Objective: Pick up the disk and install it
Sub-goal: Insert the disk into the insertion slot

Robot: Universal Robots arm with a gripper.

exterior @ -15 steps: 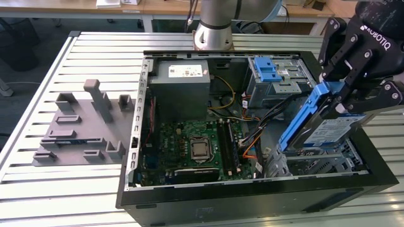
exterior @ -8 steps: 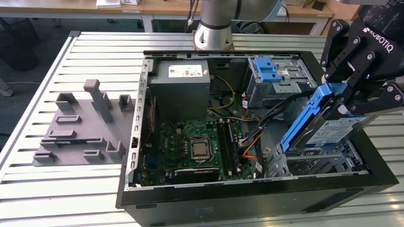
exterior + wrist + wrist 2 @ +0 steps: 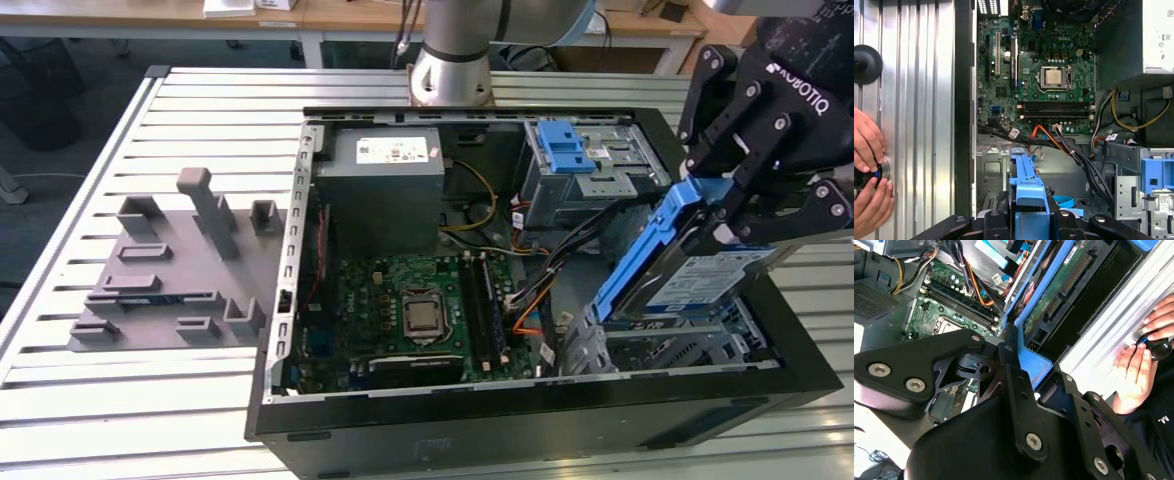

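The disk (image 3: 703, 272), silver with a blue-and-white label and blue side rails, hangs tilted with its lower end dipping into the open computer case (image 3: 534, 420) at the exterior view's right. My gripper (image 3: 750, 212) is shut on its upper end, one finger on each side. Below the disk sits the metal drive cage (image 3: 674, 348). In the first wrist view the disk's blue rail (image 3: 1026, 182) points from my gripper (image 3: 1026, 222) toward the case floor. The second wrist view shows the disk's underside circuit board (image 3: 1054, 295) beyond my gripper (image 3: 1015, 357).
Inside the case lie the motherboard (image 3: 414, 310), the grey power-supply box (image 3: 387, 165), a blue latch piece (image 3: 567, 150) and loose cables (image 3: 534, 290). A grey plastic fixture (image 3: 174, 270) stands on the slatted table. A person's hands (image 3: 869, 170) rest on a black knob beside the case.
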